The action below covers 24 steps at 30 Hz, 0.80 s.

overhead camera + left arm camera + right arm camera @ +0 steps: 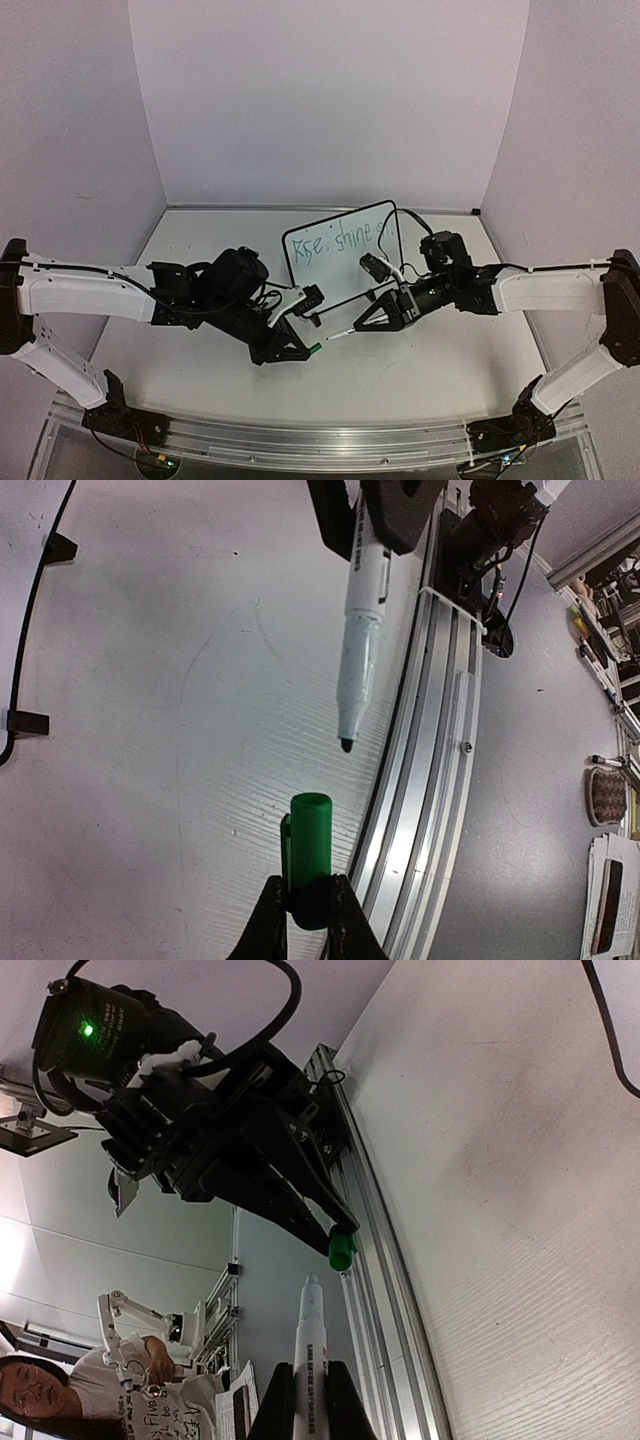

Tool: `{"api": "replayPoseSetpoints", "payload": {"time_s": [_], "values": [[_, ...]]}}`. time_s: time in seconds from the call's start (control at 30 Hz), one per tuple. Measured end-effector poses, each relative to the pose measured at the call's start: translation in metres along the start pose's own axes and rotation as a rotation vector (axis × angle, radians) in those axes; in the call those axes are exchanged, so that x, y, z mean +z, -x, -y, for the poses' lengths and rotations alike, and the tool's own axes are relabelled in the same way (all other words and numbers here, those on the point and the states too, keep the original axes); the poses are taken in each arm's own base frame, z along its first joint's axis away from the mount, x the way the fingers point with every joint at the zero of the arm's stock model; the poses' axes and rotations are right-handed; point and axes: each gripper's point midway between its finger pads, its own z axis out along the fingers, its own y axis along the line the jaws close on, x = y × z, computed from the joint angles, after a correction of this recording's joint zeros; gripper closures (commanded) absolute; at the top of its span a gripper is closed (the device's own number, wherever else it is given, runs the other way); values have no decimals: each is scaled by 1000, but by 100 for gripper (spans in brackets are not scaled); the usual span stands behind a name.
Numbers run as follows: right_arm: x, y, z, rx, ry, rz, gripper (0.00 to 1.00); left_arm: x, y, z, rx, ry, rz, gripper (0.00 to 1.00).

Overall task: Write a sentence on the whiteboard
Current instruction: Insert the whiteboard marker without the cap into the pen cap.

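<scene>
Both clamped: left gripper on green cap, right gripper on marker

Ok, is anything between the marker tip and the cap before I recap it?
Nothing visible. The marker in the right pincer points toward the green cap in the left pincer, with open air between them.

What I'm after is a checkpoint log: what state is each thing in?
whiteboard: standing, written on.
sentence: green, right end hidden behind the right arm.
marker: uncapped, gripped in the right jaws.
cap: off the marker, gripped in the left jaws.
left jaws: shut on the cap.
right jaws: shut on the marker.
</scene>
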Motion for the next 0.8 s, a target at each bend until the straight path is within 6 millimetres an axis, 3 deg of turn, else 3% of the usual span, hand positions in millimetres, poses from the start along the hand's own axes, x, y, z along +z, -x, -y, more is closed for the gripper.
{"api": "replayPoseSetpoints", "payload": {"time_s": [0.8], "values": [[9,3,-1,-2,10,-21,100,-7,7,5,12,-12,30,100]]}}
